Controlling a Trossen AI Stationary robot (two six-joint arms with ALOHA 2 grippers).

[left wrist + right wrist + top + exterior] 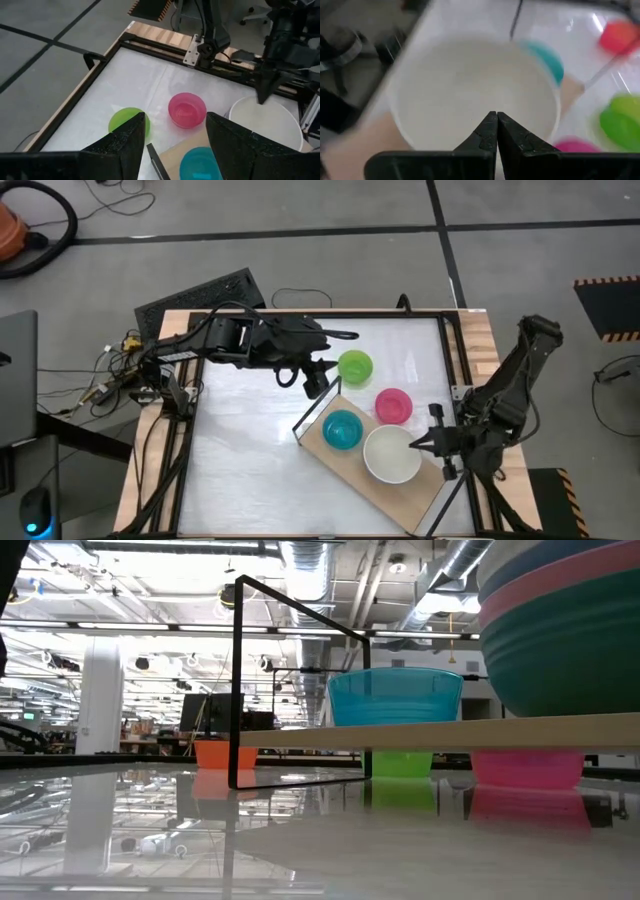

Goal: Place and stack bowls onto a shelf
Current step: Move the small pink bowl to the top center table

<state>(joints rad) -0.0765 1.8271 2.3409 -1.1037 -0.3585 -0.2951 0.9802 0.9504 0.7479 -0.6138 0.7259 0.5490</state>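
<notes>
Bowls sit in two groups: a cyan bowl and a white bowl rest on the shelf, a light-wood board with a thin black frame that lies at an angle on the white surface, toward four o'clock from the surface's middle in the high view. The white bowl is at about four o'clock from the cyan one, the two just beside each other. Off the board, on the surface itself, a lime bowl stands at roughly twelve o'clock from the cyan bowl, and a pink bowl stands near the board's far edge, at about four o'clock from the lime one. In the low view the white bowl shows as the top of a stack, with pink and dark green bands under it. The left gripper hangs over the surface at nine o'clock of the lime bowl, just beside the shelf's black frame; its jaws stand about half open and hold nothing. The right gripper points at the white bowl's rim from the three o'clock side, its jaws pressed together, tips meeting, gripping nothing.
</notes>
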